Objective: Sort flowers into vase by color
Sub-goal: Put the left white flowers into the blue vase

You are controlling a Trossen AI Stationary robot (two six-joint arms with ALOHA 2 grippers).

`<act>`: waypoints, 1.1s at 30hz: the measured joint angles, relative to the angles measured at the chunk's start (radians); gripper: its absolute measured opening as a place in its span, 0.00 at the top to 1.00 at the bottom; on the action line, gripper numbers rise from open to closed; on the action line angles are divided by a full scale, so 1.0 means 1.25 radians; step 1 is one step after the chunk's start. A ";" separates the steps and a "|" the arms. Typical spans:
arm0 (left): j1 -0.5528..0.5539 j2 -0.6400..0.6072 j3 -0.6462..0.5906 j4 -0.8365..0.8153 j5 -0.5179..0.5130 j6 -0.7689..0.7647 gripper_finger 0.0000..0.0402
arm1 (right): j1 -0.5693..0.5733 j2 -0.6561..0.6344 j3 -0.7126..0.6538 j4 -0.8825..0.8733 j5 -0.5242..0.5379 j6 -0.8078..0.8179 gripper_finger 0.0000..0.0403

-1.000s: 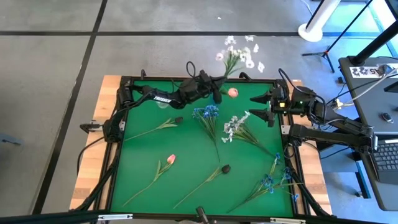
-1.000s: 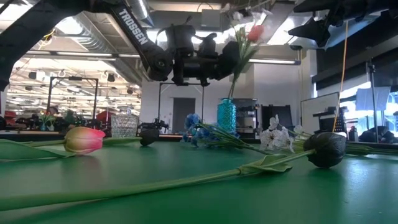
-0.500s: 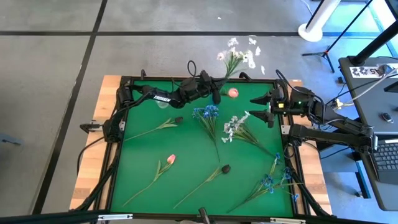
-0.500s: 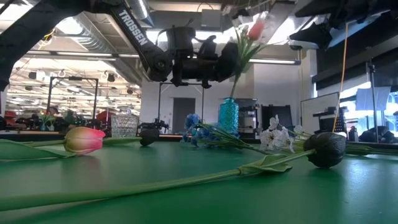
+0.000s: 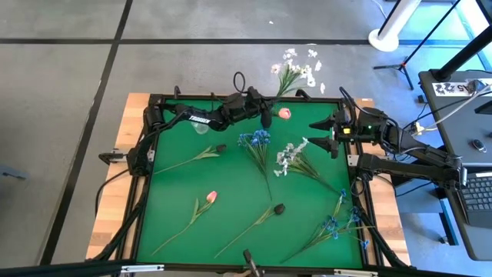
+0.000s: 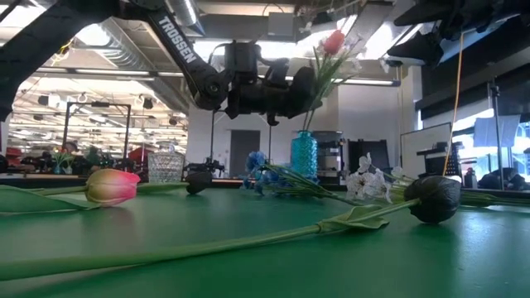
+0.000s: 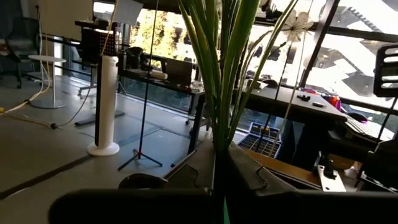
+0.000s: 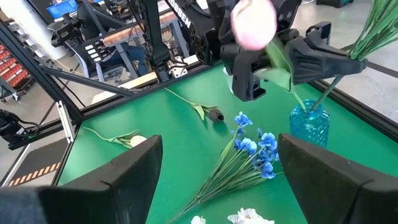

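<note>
A black bud (image 6: 432,199) and pink tulip (image 6: 112,185) lie nearest in the low view. Farther back, the left gripper (image 6: 291,87) is clamped on the stems of a white flower bunch (image 6: 319,79) above the blue vase (image 6: 303,155). The right gripper (image 5: 317,132) is held spread, idle. Stems are judged light and floppy, best pinched mid-stem. Only the right wrist view shows the vase's mouth.
</note>
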 joint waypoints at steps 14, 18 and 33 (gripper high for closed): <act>0.015 -0.120 0.000 -0.220 0.071 0.039 0.98 | 0.000 0.000 0.000 0.002 0.001 0.000 0.21; 0.022 -0.120 -0.003 -0.236 0.076 0.033 0.98 | 0.000 0.000 0.000 0.003 0.001 0.001 0.21; 0.111 -0.124 -0.273 0.230 0.182 -0.087 0.98 | 0.000 0.001 0.000 0.003 0.003 -0.005 0.21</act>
